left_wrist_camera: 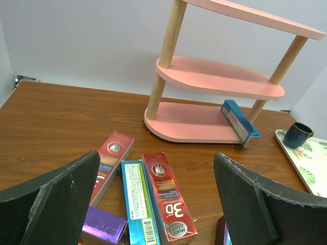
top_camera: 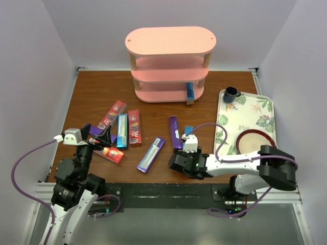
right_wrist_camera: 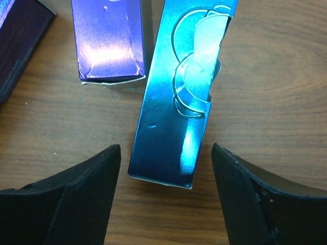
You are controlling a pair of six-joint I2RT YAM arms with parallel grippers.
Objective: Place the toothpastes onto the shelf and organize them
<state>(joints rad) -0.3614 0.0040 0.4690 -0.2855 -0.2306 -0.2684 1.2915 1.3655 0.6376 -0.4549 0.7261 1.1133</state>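
Note:
The pink three-tier shelf (top_camera: 171,61) stands at the back, with one blue carton (top_camera: 190,91) leaning on its bottom board; both show in the left wrist view (left_wrist_camera: 214,81), (left_wrist_camera: 238,121). Red (top_camera: 113,114), blue (top_camera: 122,130) and red (top_camera: 134,127) cartons lie side by side at the left, with another red one (top_camera: 110,153) nearer. Purple cartons (top_camera: 151,153), (top_camera: 174,132) lie mid-table. My left gripper (top_camera: 103,137) is open and empty above the red carton (left_wrist_camera: 168,196) and the blue one (left_wrist_camera: 137,204). My right gripper (right_wrist_camera: 166,153) is open, its jaws either side of the near end of a blue carton (right_wrist_camera: 179,102), without touching it.
A floral tray (top_camera: 255,109) at the right holds a dark mug (top_camera: 231,94) and a red-rimmed dish (top_camera: 254,142). A purple carton end (right_wrist_camera: 107,41) lies just left of the blue carton. Another purple carton (left_wrist_camera: 102,224) lies under my left finger.

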